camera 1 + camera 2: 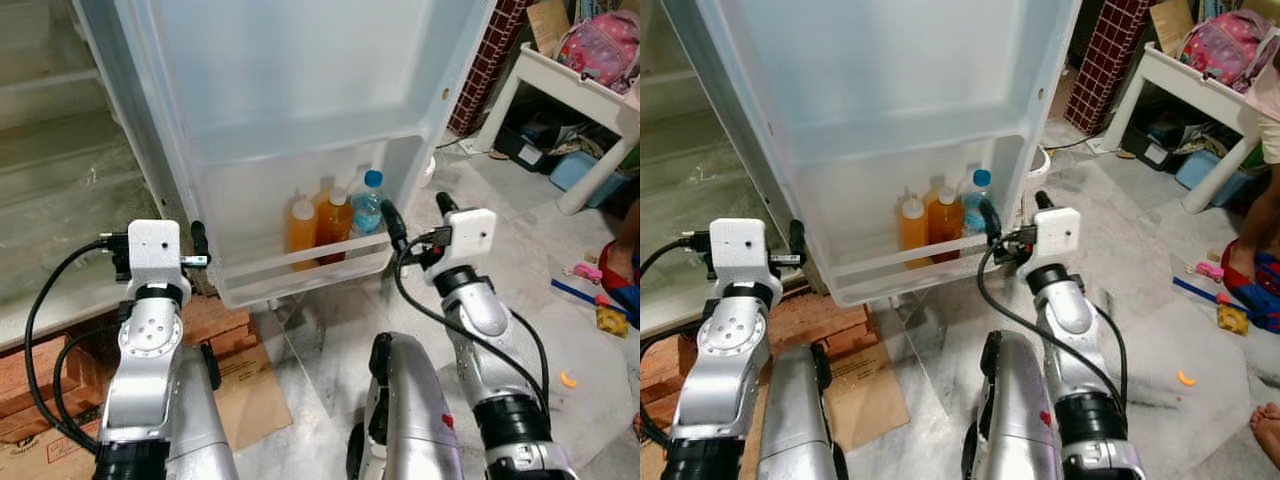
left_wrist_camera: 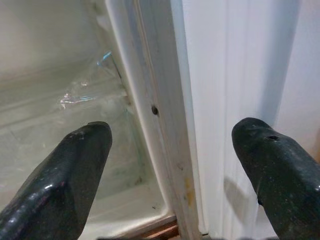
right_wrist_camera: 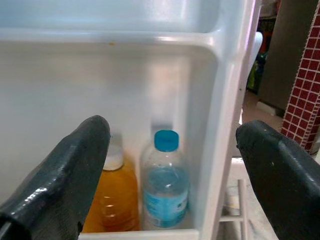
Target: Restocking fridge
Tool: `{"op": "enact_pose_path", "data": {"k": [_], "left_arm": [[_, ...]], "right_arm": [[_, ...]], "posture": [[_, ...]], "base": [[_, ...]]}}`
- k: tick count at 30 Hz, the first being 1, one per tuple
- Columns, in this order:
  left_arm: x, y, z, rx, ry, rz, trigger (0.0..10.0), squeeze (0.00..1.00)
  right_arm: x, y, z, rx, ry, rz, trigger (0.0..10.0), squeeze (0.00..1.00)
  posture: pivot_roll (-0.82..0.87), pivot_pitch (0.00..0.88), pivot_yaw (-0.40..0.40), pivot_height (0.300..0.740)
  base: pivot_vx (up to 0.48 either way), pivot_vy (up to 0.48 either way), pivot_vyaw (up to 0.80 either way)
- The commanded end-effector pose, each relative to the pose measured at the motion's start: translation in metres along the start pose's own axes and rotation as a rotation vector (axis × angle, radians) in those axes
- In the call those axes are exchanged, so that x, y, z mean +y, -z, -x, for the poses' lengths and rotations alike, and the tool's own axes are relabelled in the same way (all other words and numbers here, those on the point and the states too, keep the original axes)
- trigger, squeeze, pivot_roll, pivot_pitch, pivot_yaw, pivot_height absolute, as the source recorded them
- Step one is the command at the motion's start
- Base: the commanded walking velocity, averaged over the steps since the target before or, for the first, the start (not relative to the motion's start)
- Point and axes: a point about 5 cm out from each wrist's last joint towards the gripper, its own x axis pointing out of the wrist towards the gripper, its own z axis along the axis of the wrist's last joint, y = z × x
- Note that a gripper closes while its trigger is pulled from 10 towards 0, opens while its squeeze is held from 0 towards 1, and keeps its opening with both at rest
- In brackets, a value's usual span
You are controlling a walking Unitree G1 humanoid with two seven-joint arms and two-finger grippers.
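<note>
Water bottle (image 3: 164, 183) stands in door shelf (image 1: 300, 262) between spread right fingers (image 3: 60, 175).

Stacked red bricks (image 1: 215, 322) beside flattened cardboard (image 1: 250, 385) on the marble floor (image 1: 560, 330). At right, a white table (image 1: 560, 85) carrying a pink backpack (image 1: 603, 45); a blue bin (image 1: 575, 168) beneath it. A red-tiled pillar (image 1: 492, 60) behind. Small toys (image 1: 585, 272) scattered on the floor, with a person's foot (image 1: 1265, 425) nearby

Blue-capped bottle (image 3: 164, 185) — white door (image 1: 300, 90)
</note>
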Motion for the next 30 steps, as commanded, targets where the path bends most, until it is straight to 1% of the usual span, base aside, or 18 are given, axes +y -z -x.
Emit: {"op": "enact_pose_path", "data": {"k": [1, 2, 5, 9, 12, 14, 20, 21, 23, 26, 27, 29, 30], "left_arm": [[-0.003, -0.003, -0.001, -0.035, 0.017, -0.031, 10.0, 0.0], [-0.004, 0.0, -0.001, -0.043, 0.022, -0.044, 10.0, 0.0], [-0.004, 0.004, -0.001, -0.046, 0.023, -0.047, 10.0, 0.0], [-0.005, 0.006, -0.001, -0.047, 0.036, -0.05, 10.0, 0.0], [-0.007, 0.004, 0.0, -0.083, 0.059, -0.074, 10.0, 0.0], [-0.008, 0.003, 0.0, -0.093, 0.073, -0.074, 10.0, 0.0], [-0.014, -0.001, 0.003, -0.138, 0.131, -0.112, 10.0, 0.0], [-0.014, -0.001, 0.003, -0.138, 0.131, -0.112, 10.0, 0.0], [-0.012, 0.002, 0.004, -0.143, 0.13, -0.111, 10.0, 0.0], [-0.012, 0.002, 0.004, -0.152, 0.126, -0.107, 10.0, 0.0], [-0.008, 0.0, 0.002, -0.145, 0.094, -0.096, 10.0, 0.0], [-0.005, -0.001, 0.002, -0.137, 0.08, -0.091, 10.0, 0.0], [-0.005, -0.001, 0.002, -0.137, 0.08, -0.091, 10.0, 0.0]], "right_arm": [[0.002, -0.008, -0.003, -0.012, -0.007, 0.003, 10.0, 0.0], [0.002, -0.01, -0.002, -0.003, -0.003, 0.008, 10.0, 0.0], [0.001, -0.011, -0.003, -0.002, 0.002, 0.016, 10.0, 0.0], [-0.001, -0.013, -0.007, 0.001, -0.007, 0.002, 10.0, 0.0], [-0.005, -0.013, -0.008, 0.011, 0.019, -0.021, 10.0, 0.0], [-0.007, -0.012, -0.008, 0.02, 0.03, -0.029, 10.0, 0.0], [-0.008, -0.015, -0.009, 0.018, 0.037, -0.047, 10.0, 0.0], [-0.008, -0.015, -0.009, 0.018, 0.037, -0.047, 10.0, 0.0], [-0.008, -0.013, -0.009, 0.021, 0.046, -0.055, 10.0, 0.0], [-0.008, -0.013, -0.008, 0.023, 0.054, -0.06, 10.0, 0.0], [-0.009, -0.014, -0.008, 0.026, 0.061, -0.062, 10.0, 0.0], [-0.008, -0.011, -0.005, 0.039, 0.054, -0.064, 10.0, 0.0], [-0.008, -0.011, -0.005, 0.039, 0.054, -0.064, 10.0, 0.0]], "posture": [[0.05, 0.0, -0.039, 0.488], [0.06, 0.0, -0.043, 0.498], [0.06, 0.0, -0.049, 0.518], [0.06, 0.0, -0.053, 0.543], [0.06, 0.0, -0.05, 0.568], [0.06, 0.0, -0.05, 0.578], [0.06, 0.0, -0.045, 0.633], [0.06, 0.0, -0.045, 0.633], [0.06, 0.0, -0.059, 0.653], [0.06, 0.0, -0.062, 0.663], [0.07, 0.0, -0.065, 0.673], [0.08, 0.0, -0.068, 0.688], [0.08, 0.0, -0.068, 0.688]], "base": [[0.0, 0.0, 0.0], [0.0, 0.0, 0.0], [0.0, 0.0, 0.0], [0.0, 0.0, 0.0], [0.0, 0.0, 0.0], [0.0, 0.0, 0.0], [0.0, 0.0, 0.0], [0.0, 0.0, 0.0], [0.0, 0.0, 0.0], [0.0, 0.0, 0.0], [0.0, 0.0, 0.0], [0.0, 0.0, 0.0], [0.0, 0.0, 0.0]]}}
